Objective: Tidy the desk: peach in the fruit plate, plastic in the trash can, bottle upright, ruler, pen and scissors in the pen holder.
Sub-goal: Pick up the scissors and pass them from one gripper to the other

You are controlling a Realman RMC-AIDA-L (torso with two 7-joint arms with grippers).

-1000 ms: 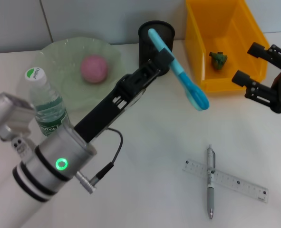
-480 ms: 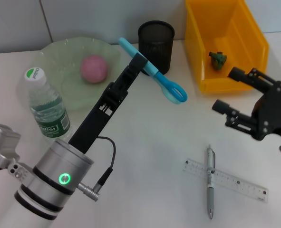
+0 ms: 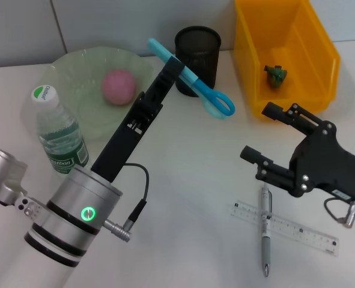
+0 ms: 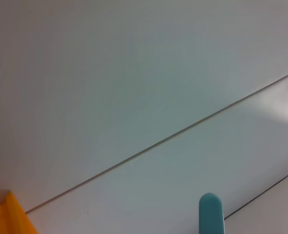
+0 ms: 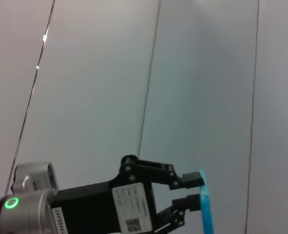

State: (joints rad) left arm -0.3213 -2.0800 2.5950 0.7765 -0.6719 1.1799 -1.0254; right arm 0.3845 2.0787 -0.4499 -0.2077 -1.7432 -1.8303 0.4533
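My left gripper (image 3: 177,71) is shut on the blue scissors (image 3: 212,99), holding them tilted in the air just left of the black mesh pen holder (image 3: 197,51). The right wrist view shows the same gripper (image 5: 196,190) clamped on the scissors (image 5: 205,207). My right gripper (image 3: 256,131) stands open above the desk, just behind the pen (image 3: 265,237), which lies across the clear ruler (image 3: 294,229). The peach (image 3: 118,86) sits in the fruit plate (image 3: 75,75). The bottle (image 3: 56,132) stands upright. A crumpled green piece of plastic (image 3: 276,74) lies in the yellow trash can (image 3: 309,54).
The pen holder and trash can stand side by side at the back of the white desk (image 3: 189,180). A grey wall rises right behind them. In the left wrist view only the scissors' blue tip (image 4: 211,214) and a yellow corner of the bin (image 4: 12,217) show.
My right gripper has moved from beside the trash can forward and left, to just above the pen and ruler. My left gripper swung the scissors left, then slightly back towards the pen holder.
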